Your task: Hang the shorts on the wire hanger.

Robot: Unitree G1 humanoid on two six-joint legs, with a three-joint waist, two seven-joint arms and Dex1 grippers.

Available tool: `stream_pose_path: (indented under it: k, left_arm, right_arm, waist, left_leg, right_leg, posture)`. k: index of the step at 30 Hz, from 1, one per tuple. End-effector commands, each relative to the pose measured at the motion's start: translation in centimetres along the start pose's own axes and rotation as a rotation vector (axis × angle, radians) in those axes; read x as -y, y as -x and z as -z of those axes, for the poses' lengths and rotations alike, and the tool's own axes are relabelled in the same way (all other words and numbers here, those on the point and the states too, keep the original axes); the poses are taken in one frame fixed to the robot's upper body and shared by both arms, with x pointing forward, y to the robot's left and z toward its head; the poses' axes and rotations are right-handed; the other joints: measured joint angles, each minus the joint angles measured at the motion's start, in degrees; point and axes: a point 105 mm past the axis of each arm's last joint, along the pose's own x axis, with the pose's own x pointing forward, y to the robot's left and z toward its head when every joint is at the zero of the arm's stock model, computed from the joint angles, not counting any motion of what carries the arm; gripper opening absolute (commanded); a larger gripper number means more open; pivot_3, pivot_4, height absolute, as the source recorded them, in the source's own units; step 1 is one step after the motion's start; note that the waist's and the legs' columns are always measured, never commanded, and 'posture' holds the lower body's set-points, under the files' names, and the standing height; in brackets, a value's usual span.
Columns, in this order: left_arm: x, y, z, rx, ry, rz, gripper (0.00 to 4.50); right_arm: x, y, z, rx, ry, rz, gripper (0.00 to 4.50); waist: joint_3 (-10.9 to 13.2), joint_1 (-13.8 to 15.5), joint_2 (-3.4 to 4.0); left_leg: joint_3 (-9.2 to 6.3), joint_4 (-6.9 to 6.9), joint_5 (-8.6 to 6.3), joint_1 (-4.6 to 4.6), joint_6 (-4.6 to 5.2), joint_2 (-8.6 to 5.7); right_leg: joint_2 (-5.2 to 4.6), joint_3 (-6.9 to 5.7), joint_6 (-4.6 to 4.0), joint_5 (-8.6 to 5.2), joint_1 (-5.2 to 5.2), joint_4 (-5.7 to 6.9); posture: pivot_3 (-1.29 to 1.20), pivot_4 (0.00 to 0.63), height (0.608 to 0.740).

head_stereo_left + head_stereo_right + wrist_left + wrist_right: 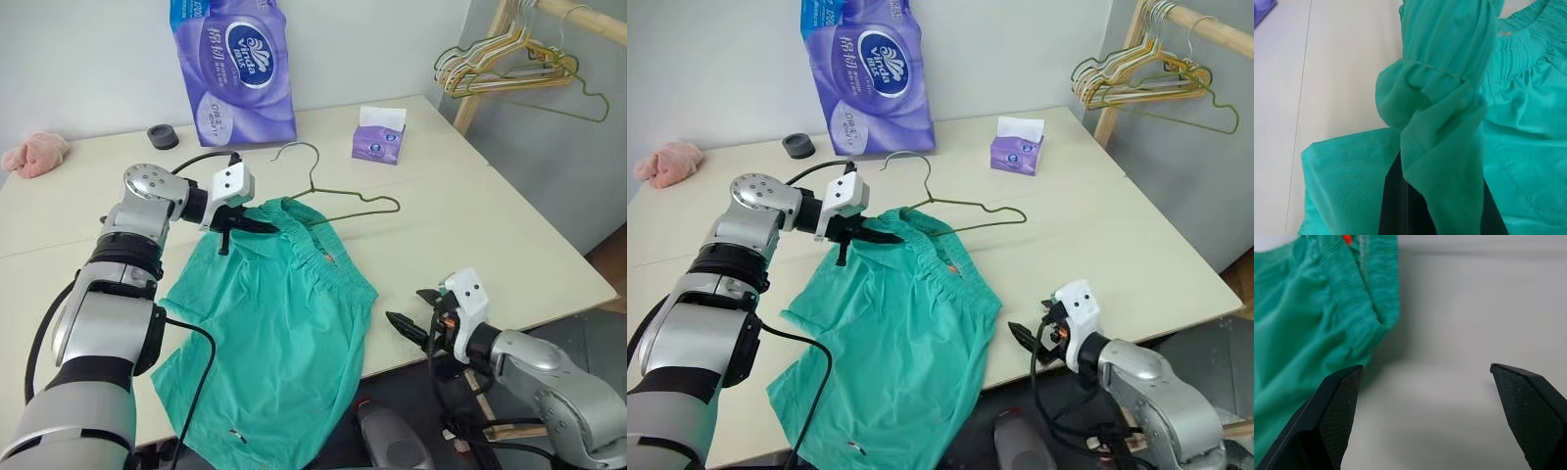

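Teal shorts [269,333] spread on the pale table [509,235], one leg drooping over the near edge. Left gripper [257,225] pinched tight on a bunch of the waistband, lifting that corner a little. Right gripper [413,315] wide apart with nothing in it, low by the table's near edge, just beside the other end of the waistband. Thin wire hanger [338,191] raised off the table, partly tucked under the waistband. Soft, light, floppy cloth, likely to sag and slide. Best to pinch the thick stretchy waistband, not the thin legs. Bendy hanger, probably easy to push away.
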Motion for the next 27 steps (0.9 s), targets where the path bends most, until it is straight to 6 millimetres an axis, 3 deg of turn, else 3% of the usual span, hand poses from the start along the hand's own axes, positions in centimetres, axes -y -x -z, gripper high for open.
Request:
stream_pose_path:
  k: [1,5,8,15,20,23,27]
  left_arm:
    - [-0.7,1.0,-0.9,0.031,-0.020,-0.050,0.00]
    - [-0.8,1.0,-0.9,0.031,-0.020,-0.054,0.00]
    - [-0.8,1.0,-0.9,0.033,-0.020,-0.055,0.00]
    - [-0.7,1.1,-0.6,0.030,-0.017,-0.055,0.00]
    - [-0.6,1.1,-0.5,0.029,-0.013,-0.052,0.00]
    - [-0.5,1.1,-0.5,0.033,-0.009,-0.046,0.00]
    - [-0.5,1.4,-0.6,0.041,0.004,-0.041,0.00]
  right_arm:
    - [-1.0,-1.4,-1.1,0.043,-0.030,-0.071,4.43]
    - [-1.5,-2.9,-1.4,0.051,-0.099,-0.119,4.43]
    - [-1.0,-4.1,-0.4,-0.005,-0.124,-0.104,4.43]
    - [-2.7,-4.5,-0.3,-0.003,-0.201,-0.177,4.43]
    - [-2.8,-5.5,-1.2,0.048,-0.195,-0.159,2.88]
    - [-1.3,-6.1,-1.4,0.053,-0.117,-0.056,1.75]
    - [1.1,-5.1,-0.9,0.023,-0.021,0.056,0.50]
  waist:
    - [0.00,-0.02,0.00]
    - [-0.01,-0.03,0.01]
    - [-0.02,-0.03,0.03]
    - [-0.03,-0.06,0.03]
    - [-0.03,-0.11,0.04]
    - [-0.05,-0.13,0.05]
    - [-0.05,-0.08,0.05]
  left_leg:
    - [-0.01,0.00,0.00,0.00,0.00,0.00]
    - [-0.04,0.00,0.00,-0.01,0.00,0.00]
    - [-0.04,0.00,0.00,0.00,0.00,0.00]
    - [-0.10,0.00,0.00,-0.01,-0.01,-0.01]
    - [-0.13,0.00,0.00,-0.01,-0.01,-0.01]
    - [-0.13,0.00,0.01,0.00,-0.02,-0.01]
    - [-0.15,0.00,0.01,-0.03,-0.02,-0.04]
  right_leg:
    - [0.00,-0.01,0.00,0.00,0.00,0.00]
    - [0.00,-0.03,0.00,0.00,-0.01,0.01]
    - [-0.01,-0.03,0.00,0.00,-0.01,0.01]
    - [-0.02,-0.06,0.00,0.00,-0.03,0.04]
    - [-0.02,-0.08,0.00,0.00,-0.04,0.04]
    - [-0.02,-0.08,0.00,0.00,-0.04,0.06]
    - [-0.04,-0.11,0.00,0.00,-0.06,0.05]
  posture:
    - [-0.28,0.105,0.740]
    - [-0.28,0.101,0.740]
    - [-0.28,0.100,0.740]
    - [-0.28,0.098,0.740]
    - [-0.28,0.098,0.740]
    - [-0.28,0.098,0.740]
    - [-0.28,0.095,0.740]
